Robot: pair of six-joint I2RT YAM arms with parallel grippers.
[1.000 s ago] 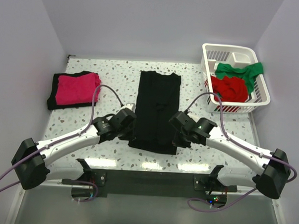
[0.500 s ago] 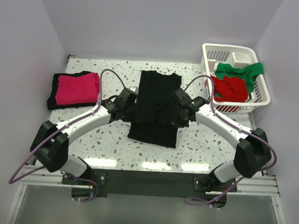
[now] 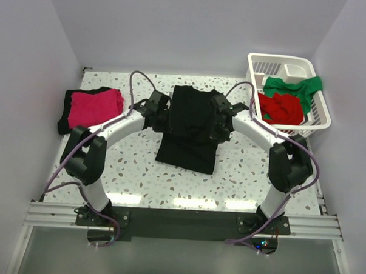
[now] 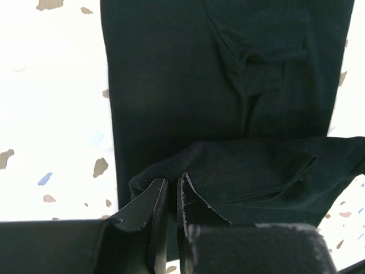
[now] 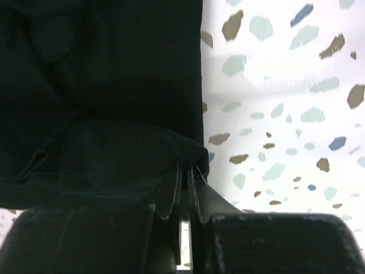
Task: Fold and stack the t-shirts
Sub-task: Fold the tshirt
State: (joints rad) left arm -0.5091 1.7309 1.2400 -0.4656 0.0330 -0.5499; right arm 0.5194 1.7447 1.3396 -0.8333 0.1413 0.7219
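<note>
Table [image 3: 242, 170]: speckled terrazzo, carrying everything.
Black t-shirt [image 3: 189, 152]: lengthwise at the table's centre, narrowed to a long strip; one end raised over its own middle, a loose fold trailing toward the near side.
Basket [image 3: 277, 57]: white, slatted, far right corner.
Stack: far left, magenta t-shirt [image 3: 94, 106] folded atop a second black t-shirt [image 3: 63, 116].
Red t-shirt [image 3: 280, 108], green t-shirt [image 3: 294, 87]: crumpled in the basket, unfolded.
Left pincer [image 4: 170, 191]: clamped on the raised end's left corner.
Right pincer [image 5: 183, 182]: clamped on its right corner.
Handling: light, limp, no stiffness; probably sagging between grips and prone to creasing. Best held at both corners, kept evenly taut.
</note>
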